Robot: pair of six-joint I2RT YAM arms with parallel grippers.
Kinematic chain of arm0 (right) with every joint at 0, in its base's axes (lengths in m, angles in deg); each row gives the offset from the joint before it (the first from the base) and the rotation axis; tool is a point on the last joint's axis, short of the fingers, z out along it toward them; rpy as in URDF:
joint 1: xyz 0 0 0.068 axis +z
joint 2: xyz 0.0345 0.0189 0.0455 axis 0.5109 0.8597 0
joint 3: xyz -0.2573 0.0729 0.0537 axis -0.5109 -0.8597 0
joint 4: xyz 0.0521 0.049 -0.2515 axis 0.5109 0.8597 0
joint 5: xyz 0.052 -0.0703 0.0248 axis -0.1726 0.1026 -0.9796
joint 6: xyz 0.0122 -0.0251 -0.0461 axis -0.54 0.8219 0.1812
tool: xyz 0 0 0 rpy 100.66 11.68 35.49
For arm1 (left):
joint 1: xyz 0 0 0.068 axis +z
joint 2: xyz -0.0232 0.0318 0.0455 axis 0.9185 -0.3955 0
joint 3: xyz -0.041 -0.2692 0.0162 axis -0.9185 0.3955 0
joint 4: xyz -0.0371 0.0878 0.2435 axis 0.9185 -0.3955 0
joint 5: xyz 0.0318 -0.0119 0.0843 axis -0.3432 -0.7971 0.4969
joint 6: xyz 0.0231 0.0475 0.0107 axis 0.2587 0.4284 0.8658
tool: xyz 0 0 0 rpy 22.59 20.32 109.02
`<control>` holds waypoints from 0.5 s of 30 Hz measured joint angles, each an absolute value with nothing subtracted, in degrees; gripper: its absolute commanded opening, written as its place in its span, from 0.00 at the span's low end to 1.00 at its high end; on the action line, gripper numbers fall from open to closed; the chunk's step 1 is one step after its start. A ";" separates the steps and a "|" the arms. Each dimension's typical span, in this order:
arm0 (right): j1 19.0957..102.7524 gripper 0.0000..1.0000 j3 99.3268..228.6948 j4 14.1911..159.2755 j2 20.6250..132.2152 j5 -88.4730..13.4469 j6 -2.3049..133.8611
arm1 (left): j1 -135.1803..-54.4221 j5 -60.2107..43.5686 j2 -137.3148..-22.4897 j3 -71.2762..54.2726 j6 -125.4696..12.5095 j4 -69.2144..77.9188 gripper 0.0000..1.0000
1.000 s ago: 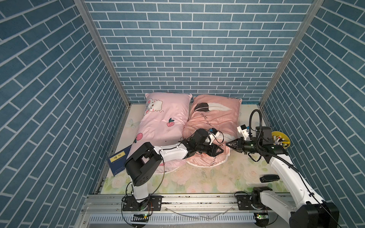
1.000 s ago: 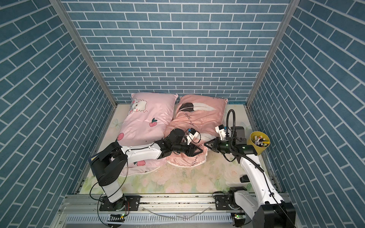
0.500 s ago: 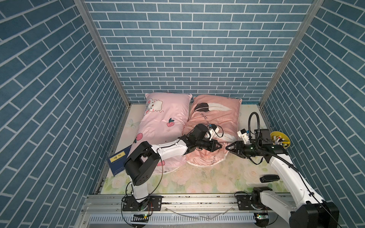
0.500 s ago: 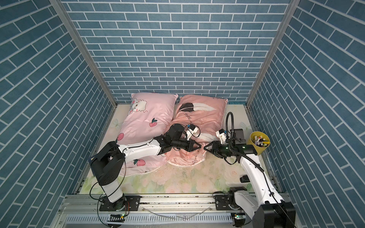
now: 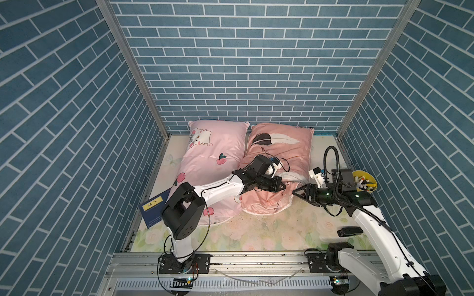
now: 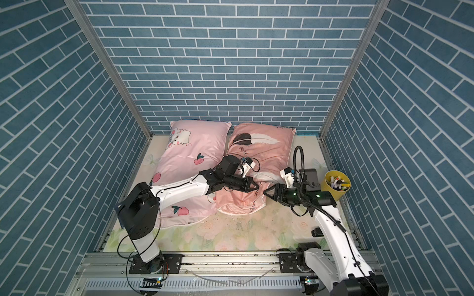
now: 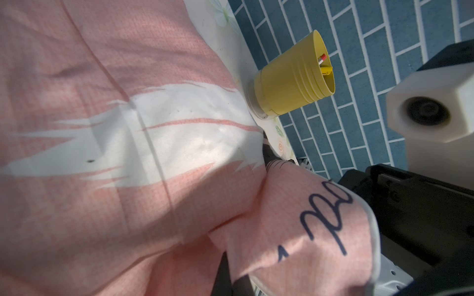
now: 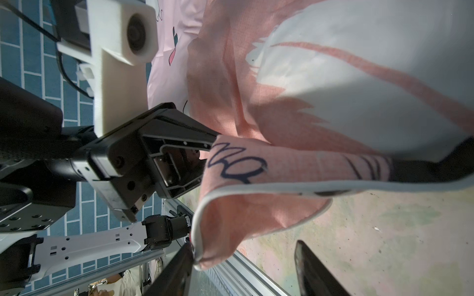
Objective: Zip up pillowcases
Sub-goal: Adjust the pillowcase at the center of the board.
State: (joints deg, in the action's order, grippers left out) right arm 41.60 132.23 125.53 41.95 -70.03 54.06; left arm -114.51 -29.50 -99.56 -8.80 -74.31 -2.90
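Near the front right corner of the salmon pillowcase (image 5: 279, 153), the left end effector (image 5: 282, 185) is clenched on a folded-up flap of that cover, lifting the script-printed edge off the floral sheet (image 5: 256, 230) on the tabletop. The right end effector (image 5: 298, 195) sits just beside the same corner, jaws spread and gripping nothing; in the right wrist view the white-piped hem hangs close to one finger. Risks: the satiny fabric likely slips out of the left pinch if the right side tugs hard. The right jaws may close on piping or bunched layers rather than the zipper pull, which I cannot find in any view. A hard pull could drag the whole pillow forward. The right arm could knock the yellow cup (image 5: 364, 182) standing just beside it. The salmon pillowcase has its long axis running from the back wall toward the robot, its far end plump and its near end crumpled. The pink pillowcase (image 5: 213, 153) lies alongside on the robot's left with the same lengthwise run, touching the salmon one, partly under the left arm.
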 measured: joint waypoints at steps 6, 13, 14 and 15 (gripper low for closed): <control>45.27 0.50 132.25 124.74 43.00 -68.08 52.97 | -115.15 -27.75 -99.56 -9.85 -74.31 -5.44 0.00; 46.82 0.58 132.27 124.90 44.18 -65.94 52.97 | -115.45 -26.79 -99.80 -10.62 -74.22 -6.73 0.00; 47.15 0.59 132.36 125.03 44.33 -65.63 52.95 | -115.48 -26.77 -99.91 -10.73 -74.22 -6.92 0.00; 47.39 0.59 132.47 125.05 44.42 -65.44 52.97 | -115.50 -26.75 -100.02 -10.81 -74.22 -7.10 0.00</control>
